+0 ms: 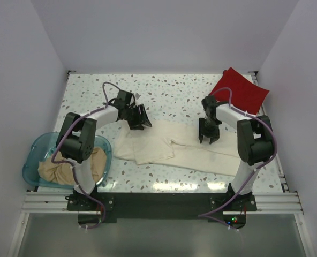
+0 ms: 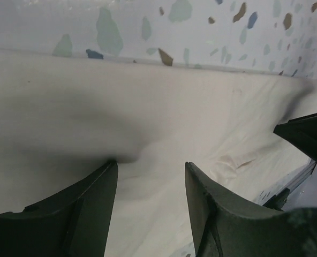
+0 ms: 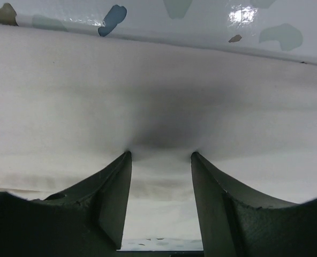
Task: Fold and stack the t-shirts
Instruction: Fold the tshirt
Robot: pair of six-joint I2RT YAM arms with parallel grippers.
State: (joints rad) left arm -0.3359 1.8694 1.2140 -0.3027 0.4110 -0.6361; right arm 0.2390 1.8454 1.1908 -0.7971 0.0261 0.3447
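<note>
A cream-white t-shirt [image 1: 169, 147] lies spread flat across the middle of the table. My left gripper [image 1: 140, 121] is open at the shirt's far left edge. In the left wrist view its fingertips [image 2: 111, 167] hover just above the cream cloth [image 2: 148, 107], with the gripper [image 2: 150, 165] over it. My right gripper [image 1: 208, 138] is open on the shirt's right part. In the right wrist view the gripper [image 3: 161, 155] dents the cream cloth [image 3: 158, 91] with both tips. A folded red t-shirt [image 1: 240, 90] lies at the back right. A tan-beige t-shirt [image 1: 67, 168] is crumpled in the tub. The salmon pink shirt is out of view.
A translucent blue plastic tub [image 1: 34, 152] stands at the near left beside the left arm's base. The speckled tabletop [image 1: 174, 91] shows behind the cream shirt. White walls close in the table on three sides. A dark part [image 2: 306, 134] shows at the right edge of the left wrist view.
</note>
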